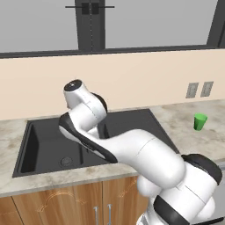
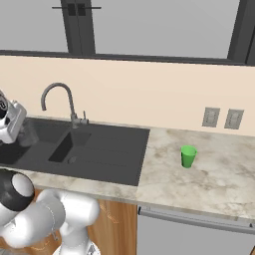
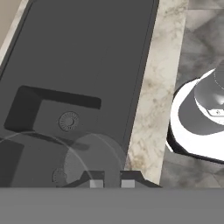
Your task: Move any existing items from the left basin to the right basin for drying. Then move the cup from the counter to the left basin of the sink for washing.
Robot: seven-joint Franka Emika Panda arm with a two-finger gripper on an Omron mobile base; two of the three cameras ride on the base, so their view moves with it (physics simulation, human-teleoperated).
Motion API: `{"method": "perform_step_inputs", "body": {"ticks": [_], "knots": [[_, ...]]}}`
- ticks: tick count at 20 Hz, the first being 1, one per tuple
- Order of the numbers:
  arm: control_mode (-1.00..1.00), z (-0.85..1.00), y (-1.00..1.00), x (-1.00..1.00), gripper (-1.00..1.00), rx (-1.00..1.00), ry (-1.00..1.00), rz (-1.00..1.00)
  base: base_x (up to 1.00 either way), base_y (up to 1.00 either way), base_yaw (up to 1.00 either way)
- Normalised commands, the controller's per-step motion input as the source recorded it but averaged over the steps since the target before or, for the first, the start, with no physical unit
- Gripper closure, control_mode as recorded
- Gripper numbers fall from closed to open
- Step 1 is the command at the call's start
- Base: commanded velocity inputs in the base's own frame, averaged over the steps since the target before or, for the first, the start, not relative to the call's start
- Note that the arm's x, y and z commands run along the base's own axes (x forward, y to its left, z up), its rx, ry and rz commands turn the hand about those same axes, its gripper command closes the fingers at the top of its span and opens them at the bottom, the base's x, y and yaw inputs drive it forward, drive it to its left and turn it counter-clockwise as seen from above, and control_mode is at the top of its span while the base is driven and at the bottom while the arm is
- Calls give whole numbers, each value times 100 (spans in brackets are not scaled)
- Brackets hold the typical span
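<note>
My gripper [image 3: 111, 183] is shut on the see-through greyish glass [image 3: 94, 159], whose faint round outline lies just past the fingertips [image 3: 96, 182]. In the right base view the glass [image 2: 28, 133] hangs at the hand [image 2: 10, 122], raised over the dark sink near the wall between its basins. The narrow right basin [image 3: 39, 118] with its drain is to the right of the hand, and the wide left basin [image 1: 44, 145] stretches to the left. The bright green cup [image 2: 188, 156] stands upright on the beige counter [image 2: 209, 179], far right of the sink. My arm hides the gripper in the left base view.
The grey gooseneck tap [image 2: 64, 99] rises behind the sink. The flat ribbed drainboard [image 2: 114, 149] lies between the small basin and the cup. Two wall sockets [image 2: 221, 118] sit on the backsplash. Wooden cabinets [image 1: 57, 204] run below the counter's front edge.
</note>
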Motion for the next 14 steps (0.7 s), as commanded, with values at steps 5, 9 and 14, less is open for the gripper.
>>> {"method": "perform_step_inputs", "body": {"ticks": [5, 9, 14], "knots": [[-100, 2, -57, -1, 100, 3, -1, 0, 0, 0, 0], [-100, -6, -45, 3, 100, 0, 0, 0, 0, 0, 0], [-100, -1, -45, 12, 100, 1, 0, 0, 0, 0, 0]]}}
